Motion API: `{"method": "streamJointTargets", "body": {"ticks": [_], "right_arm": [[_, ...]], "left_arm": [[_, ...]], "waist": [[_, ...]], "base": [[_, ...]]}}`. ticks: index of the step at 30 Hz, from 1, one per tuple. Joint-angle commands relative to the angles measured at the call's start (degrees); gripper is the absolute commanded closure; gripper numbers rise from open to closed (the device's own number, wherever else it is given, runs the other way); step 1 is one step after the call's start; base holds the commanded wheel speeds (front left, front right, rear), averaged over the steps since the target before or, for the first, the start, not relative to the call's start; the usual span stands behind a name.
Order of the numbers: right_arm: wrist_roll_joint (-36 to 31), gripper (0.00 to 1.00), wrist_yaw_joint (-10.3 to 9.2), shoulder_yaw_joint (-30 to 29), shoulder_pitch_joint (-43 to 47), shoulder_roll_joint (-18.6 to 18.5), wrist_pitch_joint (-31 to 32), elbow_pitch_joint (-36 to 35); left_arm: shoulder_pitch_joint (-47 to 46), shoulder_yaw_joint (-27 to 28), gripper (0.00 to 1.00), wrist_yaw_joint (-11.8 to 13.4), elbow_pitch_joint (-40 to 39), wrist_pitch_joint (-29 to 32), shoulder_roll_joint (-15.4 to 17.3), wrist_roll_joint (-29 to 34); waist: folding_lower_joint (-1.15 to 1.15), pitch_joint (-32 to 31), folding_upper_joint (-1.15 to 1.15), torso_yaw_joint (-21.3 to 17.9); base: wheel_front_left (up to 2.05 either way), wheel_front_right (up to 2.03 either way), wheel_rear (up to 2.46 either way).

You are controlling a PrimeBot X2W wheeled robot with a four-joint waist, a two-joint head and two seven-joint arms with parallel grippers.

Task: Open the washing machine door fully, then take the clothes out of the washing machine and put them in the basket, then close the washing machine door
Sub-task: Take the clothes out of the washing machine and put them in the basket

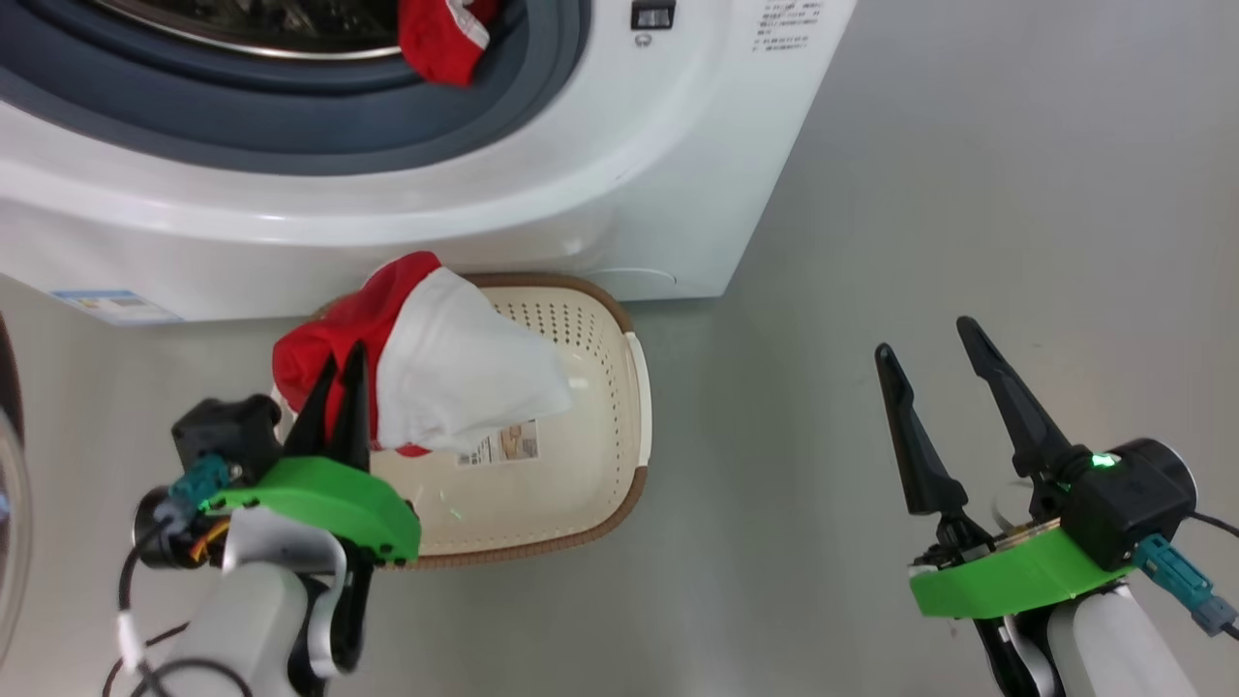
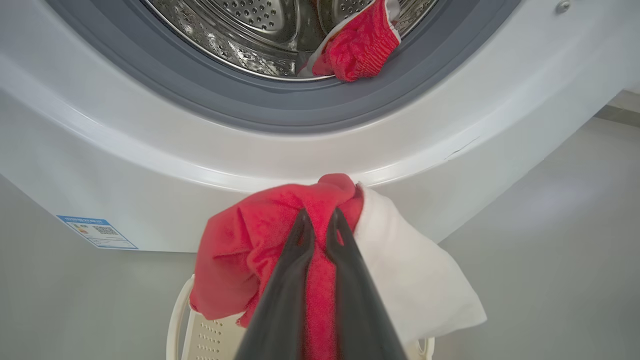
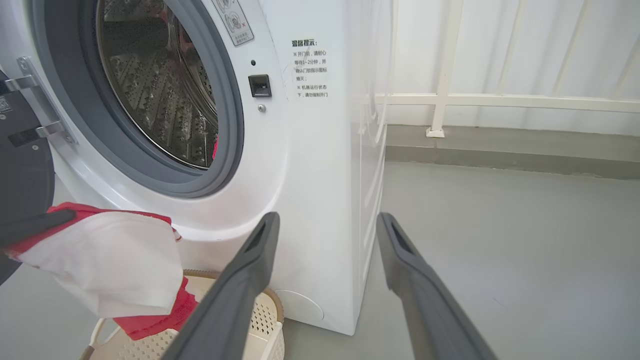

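Observation:
My left gripper (image 1: 344, 358) is shut on a bunch of red and white clothes (image 1: 436, 368), which hangs over the left end of the cream basket (image 1: 619, 407) on the floor. In the left wrist view the fingers (image 2: 285, 300) pinch the red fabric (image 2: 240, 250) just below the washing machine (image 2: 150, 165) front. More red clothes (image 1: 440, 39) lie on the grey gasket at the drum mouth (image 2: 360, 47). The washing machine door (image 3: 20, 170) stands open at the left. My right gripper (image 1: 924, 339) is open over bare floor, right of the basket.
The basket sits against the machine's lower front, under the drum opening. Grey floor stretches to the right of the machine. A white railing (image 3: 440, 100) on a raised ledge runs along the far side. The door's glass edge (image 1: 10, 465) is close to my left arm.

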Motion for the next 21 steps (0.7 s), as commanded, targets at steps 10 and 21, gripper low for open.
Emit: {"method": "streamJointTargets", "body": {"ticks": [10,21], "right_arm": [[0.99,0.00,0.26,2.51,-3.99,-0.15,-0.36,-1.65],[1.70,0.00,0.26,3.17,-6.04,-0.07,-0.36,-1.75]], "left_arm": [[-12.13,0.44,1.00,-5.30,21.71,-0.53,-1.97,-1.82],[-21.21,-0.64,1.00,-9.93,40.60,-0.99,-3.14,-2.42]], "waist": [[0.00,6.59,0.00,-2.10],[0.00,11.49,0.00,-5.94]], "base": [[0.00,0.00,0.00],[0.00,0.00,0.00]]}}
